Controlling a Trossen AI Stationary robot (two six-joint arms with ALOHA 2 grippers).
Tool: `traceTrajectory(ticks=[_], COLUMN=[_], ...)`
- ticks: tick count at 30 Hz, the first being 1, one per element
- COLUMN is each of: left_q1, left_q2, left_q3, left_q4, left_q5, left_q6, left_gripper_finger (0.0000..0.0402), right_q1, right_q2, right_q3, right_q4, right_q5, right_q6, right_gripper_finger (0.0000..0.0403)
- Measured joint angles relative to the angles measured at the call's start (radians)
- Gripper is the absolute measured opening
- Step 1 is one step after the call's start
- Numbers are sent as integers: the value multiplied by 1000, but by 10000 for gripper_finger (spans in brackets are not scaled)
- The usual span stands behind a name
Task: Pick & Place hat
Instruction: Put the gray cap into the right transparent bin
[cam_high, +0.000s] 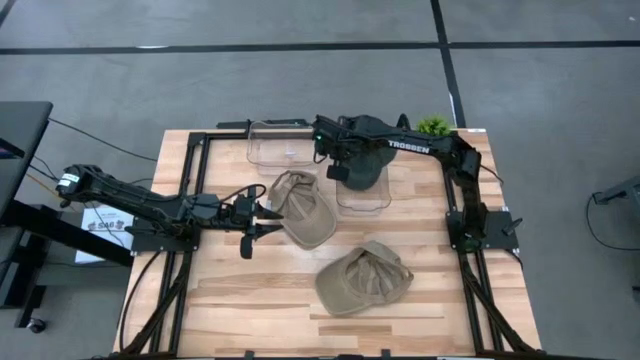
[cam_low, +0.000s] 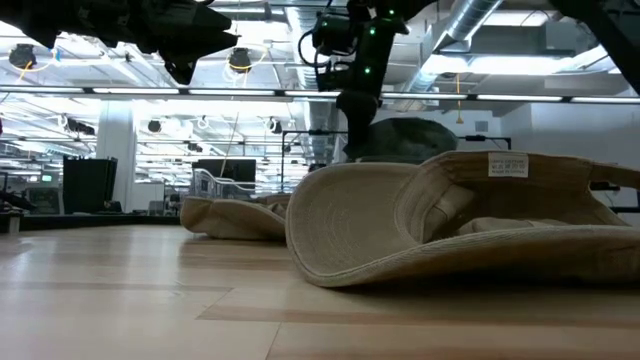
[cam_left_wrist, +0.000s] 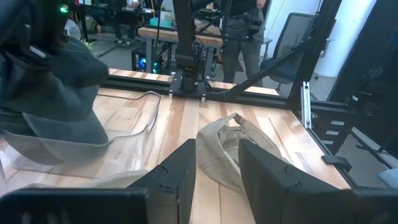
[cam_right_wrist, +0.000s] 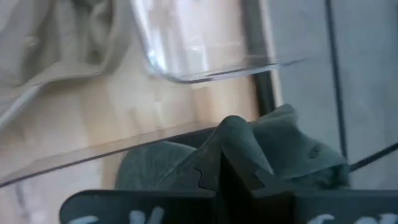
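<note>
Dark hat (cam_high: 366, 160) held over clear bin (cam_high: 364, 196).
Right gripper (cam_high: 340, 168) jaws clamped on it; left gripper (cam_high: 268, 218) jaws narrowly parted beside tan hat (cam_high: 300, 208) on surface (cam_high: 250, 290).

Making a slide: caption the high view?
Right gripper lowers a dark green hat into a clear bin; two tan hats wait.

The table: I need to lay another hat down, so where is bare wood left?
The near strip of the table, left of the front tan hat, is bare. So is the near right corner. It is crowded mid-table, where the left gripper meets the second tan hat, and at the back, with two clear bins and the right gripper holding the dark hat.
</note>
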Motion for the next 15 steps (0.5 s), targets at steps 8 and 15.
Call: traceTrajectory(ticks=[8, 15], left_q1=[0, 0], left_q2=[0, 0], left_q3=[0, 0], left_q4=[0, 0], left_q5=[0, 0], left_q6=[-3, -3], left_gripper_finger=[118, 118], right_q1=[-18, 12], right_q2=[1, -3], right_q3=[1, 1], right_q4=[11, 23], right_q5=[-15, -45], right_q6=[7, -9], right_gripper_finger=[0, 0])
